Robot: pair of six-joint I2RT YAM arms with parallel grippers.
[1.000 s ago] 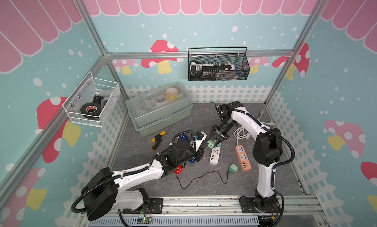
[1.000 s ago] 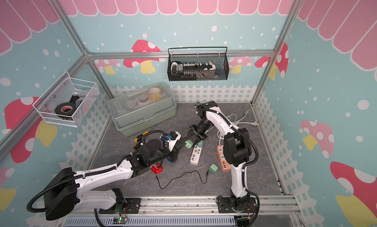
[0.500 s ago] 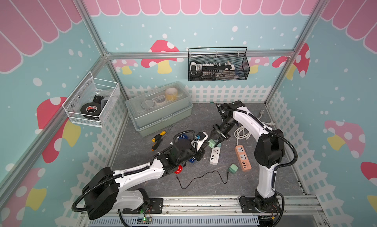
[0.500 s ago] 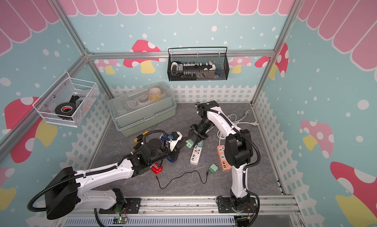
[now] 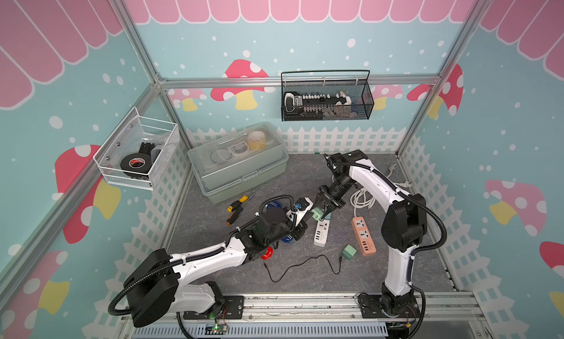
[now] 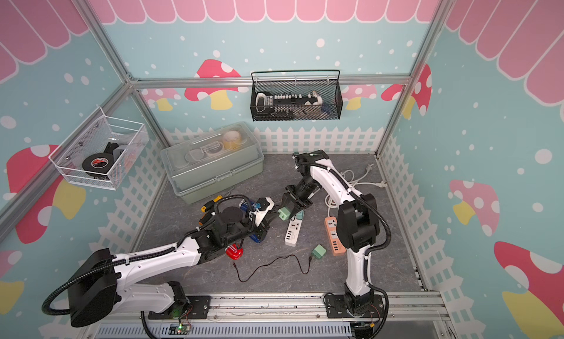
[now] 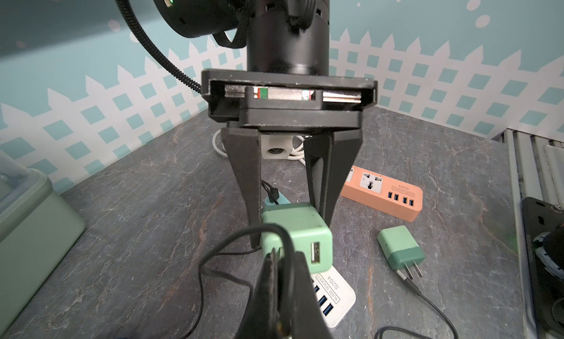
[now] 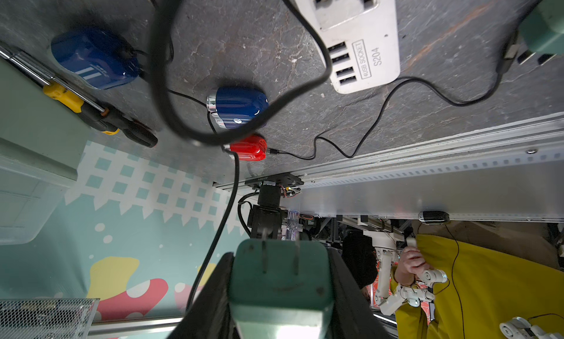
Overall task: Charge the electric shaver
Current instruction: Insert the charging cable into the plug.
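The right tool [image 5: 325, 204] pinches the light, hard green charger block [image 7: 297, 235] by its flat sides. The left tool [image 7: 282, 256] is clamped on the thin, floppy black cable [image 7: 244, 233], which I think is best held near its plug. The blue shaver [image 8: 236, 108] lies on the surface [image 5: 305, 176] close by that tool.
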